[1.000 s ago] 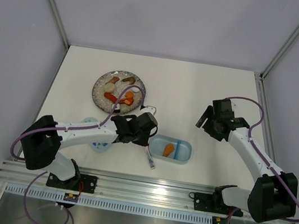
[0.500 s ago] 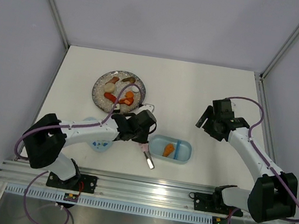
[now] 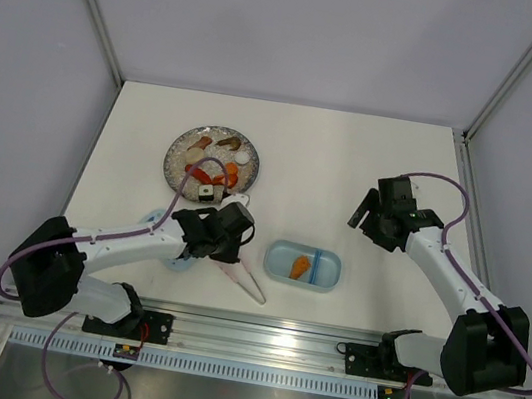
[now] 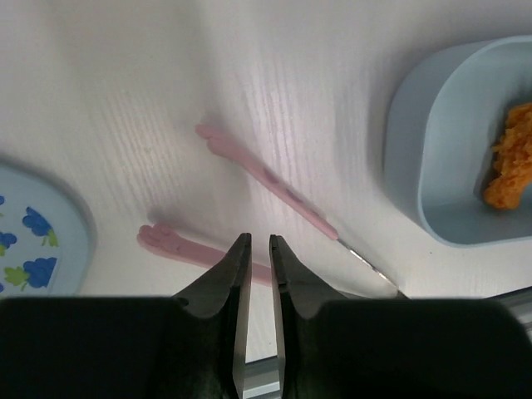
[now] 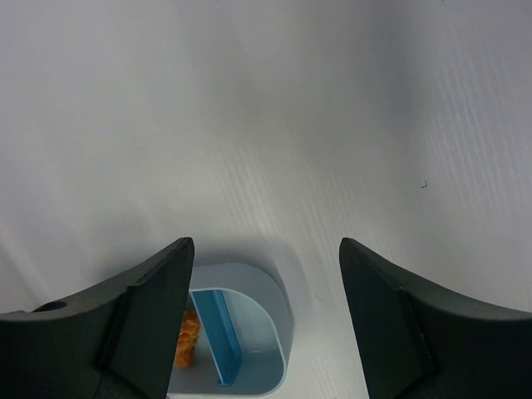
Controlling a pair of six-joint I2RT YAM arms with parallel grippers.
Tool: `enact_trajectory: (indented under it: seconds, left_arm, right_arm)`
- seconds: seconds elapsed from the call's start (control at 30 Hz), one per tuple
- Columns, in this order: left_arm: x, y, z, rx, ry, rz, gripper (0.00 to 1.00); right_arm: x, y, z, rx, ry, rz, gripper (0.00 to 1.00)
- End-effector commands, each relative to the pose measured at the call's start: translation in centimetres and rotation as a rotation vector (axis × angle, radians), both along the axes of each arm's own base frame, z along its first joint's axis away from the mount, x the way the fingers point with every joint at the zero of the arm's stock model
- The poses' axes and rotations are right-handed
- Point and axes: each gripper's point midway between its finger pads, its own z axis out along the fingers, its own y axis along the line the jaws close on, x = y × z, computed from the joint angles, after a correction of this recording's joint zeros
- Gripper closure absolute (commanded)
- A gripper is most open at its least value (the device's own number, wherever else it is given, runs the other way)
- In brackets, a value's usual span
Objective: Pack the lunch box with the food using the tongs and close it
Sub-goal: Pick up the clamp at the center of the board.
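Observation:
The tongs (image 3: 241, 281) lie on the table left of the lunch box (image 3: 333, 271), their two pink arms spread (image 4: 274, 183). My left gripper (image 3: 222, 251) hovers over them, jaws down to a thin slit (image 4: 258, 241). One tong arm crosses beneath the fingers and nothing shows pinched. One orange piece of food (image 3: 301, 265) (image 4: 511, 166) lies in the box's left half, beside the divider. More food (image 3: 199, 156) sits on the plate. My right gripper (image 3: 360, 218) (image 5: 266, 243) hangs open and empty, up and to the right of the box (image 5: 278, 332).
The round grey speckled plate (image 3: 169, 159) stands behind my left arm. The box's light blue lid (image 3: 158, 217) (image 4: 33, 233) lies flat, partly under that arm. The metal rail runs along the near table edge, just beyond the tongs' joined end.
My left gripper has moved left, away from the lunch box. The tongs swung left with it and now lie spread. The right arm has not moved.

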Motion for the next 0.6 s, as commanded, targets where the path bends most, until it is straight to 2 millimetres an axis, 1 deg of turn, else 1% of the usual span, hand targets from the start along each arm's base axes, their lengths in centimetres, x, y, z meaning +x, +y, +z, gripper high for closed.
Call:
enact_trajectory:
  seconds: [0.0, 0.07, 0.1, 0.2, 0.3, 0.33, 0.4, 0.47, 0.5, 0.57]
  left_arm:
    - [0.2, 0.4, 1.2, -0.023, -0.029, 0.018, 0.82]
    - [0.3, 0.2, 2.2, -0.043, -0.044, 0.021, 0.81]
    - [0.3, 0.1, 2.4, -0.049, -0.044, 0.024, 0.8]
    - [0.2, -0.4, 2.9, -0.08, -0.025, 0.045, 0.71]
    - [-0.4, -0.4, 2.2, -0.094, 0.022, 0.124, 0.54]
    - [-0.4, -0.3, 2.0, -0.091, 0.026, 0.141, 0.42]
    - [-0.5, -0.3, 1.4, -0.085, 0.047, 0.182, 0.38]
    - [-0.5, -0.5, 1.3, -0.082, 0.055, 0.197, 0.36]
    - [-0.6, -0.8, 1.1, -0.081, 0.063, 0.202, 0.36]
    - [-0.2, -1.5, 1.4, -0.093, 0.051, 0.2, 0.38]
  right_arm:
    - [0.4, 0.2, 0.1, 0.01, -0.012, 0.006, 0.22]
    - [0.4, 0.2, 0.1, 0.01, -0.012, 0.006, 0.22]
    - [0.3, 0.2, 0.1, 0.013, -0.012, 0.007, 0.22]
    - [0.3, 0.2, 0.0, 0.014, -0.009, 0.007, 0.22]
    - [0.3, 0.3, -0.1, 0.015, -0.008, 0.008, 0.22]
    - [0.3, 0.3, -0.2, 0.016, -0.008, 0.008, 0.22]
    - [0.3, 0.4, -0.1, 0.02, -0.01, 0.012, 0.22]
    - [0.3, 0.4, -0.2, 0.018, -0.007, 0.014, 0.22]
    - [0.2, 0.4, -0.3, 0.018, -0.006, 0.016, 0.22]
    - [0.2, 0.4, -0.3, 0.019, -0.005, 0.018, 0.21]
